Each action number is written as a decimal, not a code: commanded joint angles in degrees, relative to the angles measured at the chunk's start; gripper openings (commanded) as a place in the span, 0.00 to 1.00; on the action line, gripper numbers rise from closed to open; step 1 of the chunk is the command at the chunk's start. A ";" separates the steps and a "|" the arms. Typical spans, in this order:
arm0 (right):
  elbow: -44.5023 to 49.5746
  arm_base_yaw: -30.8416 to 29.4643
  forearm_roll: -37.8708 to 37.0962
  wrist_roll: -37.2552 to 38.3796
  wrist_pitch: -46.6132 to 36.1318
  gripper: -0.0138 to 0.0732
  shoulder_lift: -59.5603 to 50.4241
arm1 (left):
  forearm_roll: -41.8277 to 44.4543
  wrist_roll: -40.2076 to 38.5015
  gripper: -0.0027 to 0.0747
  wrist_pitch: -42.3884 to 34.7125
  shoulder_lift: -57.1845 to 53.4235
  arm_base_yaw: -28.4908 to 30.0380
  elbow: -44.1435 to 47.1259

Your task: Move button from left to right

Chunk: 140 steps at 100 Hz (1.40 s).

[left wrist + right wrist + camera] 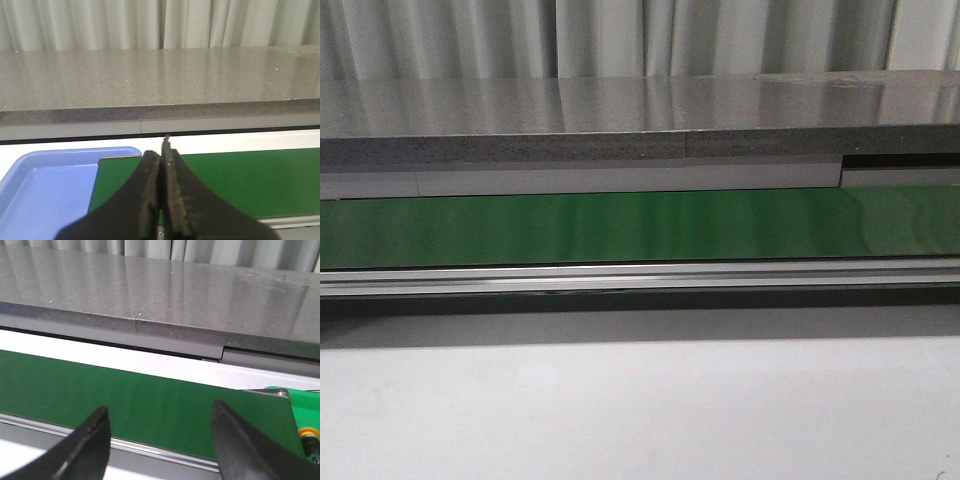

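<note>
The left pincer [161, 200] was found closed, empty, above the green belt [240, 180]; the right pincer [160, 440] was spread, with the button [309, 434] just beside it at the belt's end.

Belt [640, 225] runs left-right; counter [620, 115] behind; table [640, 410] before; tray [40, 190] off belt's end.

The green belt [640, 225] is seen square-on and low from the front camera, facing forward toward the grey counter [620, 120]. The same belt and counter are viewed closer from each wrist camera, over the left hand [161, 155] and right hand [160, 420].
</note>
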 commanded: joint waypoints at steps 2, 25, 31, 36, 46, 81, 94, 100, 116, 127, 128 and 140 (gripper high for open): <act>-1.05 -0.03 1.24 0.05 -1.40 0.67 -0.70 | -0.79 -0.04 0.01 -4.06 0.65 -0.40 -1.64; -1.05 -0.03 1.24 0.05 1.07 0.64 -0.75 | -0.79 -0.04 0.01 -4.06 0.65 -0.40 -1.64; -1.05 -0.03 1.24 0.05 1.03 0.59 -0.75 | -0.79 -0.04 0.01 -4.06 0.65 -0.40 -1.64; -1.05 -0.03 1.24 0.05 1.03 0.50 -0.75 | -0.79 -0.04 0.01 -4.06 0.65 -0.40 -1.64; -1.05 -0.03 1.24 0.05 1.03 0.31 -0.75 | -0.79 -0.04 0.01 -4.06 0.65 -0.40 -1.64; -1.05 -0.03 1.31 0.05 0.89 0.08 -0.75 | -0.79 -0.04 0.01 -4.06 0.65 -0.40 -1.64; -1.05 -0.03 1.31 0.05 0.89 0.08 -0.75 | -0.79 -0.04 0.01 -4.06 0.65 -0.40 -1.64; -1.05 -0.03 1.31 0.05 0.89 0.08 -0.75 | -0.79 -0.04 0.01 -4.06 0.65 -0.40 -1.64; -1.05 -0.03 1.31 0.05 0.89 0.08 -0.75 | -0.79 -0.04 0.01 -4.06 0.65 -0.40 -1.64; -1.05 -0.03 1.31 0.05 0.89 0.08 -0.75 | -0.79 -0.04 0.01 -4.06 0.65 -0.40 -1.64; -1.05 -0.03 1.31 0.05 0.89 0.08 -0.75 | -0.79 -0.04 0.01 -4.06 0.65 -0.40 -1.64; -1.05 -0.03 1.31 0.05 0.89 0.08 -0.75 | -0.79 -0.04 0.01 -4.06 0.65 -0.40 -1.64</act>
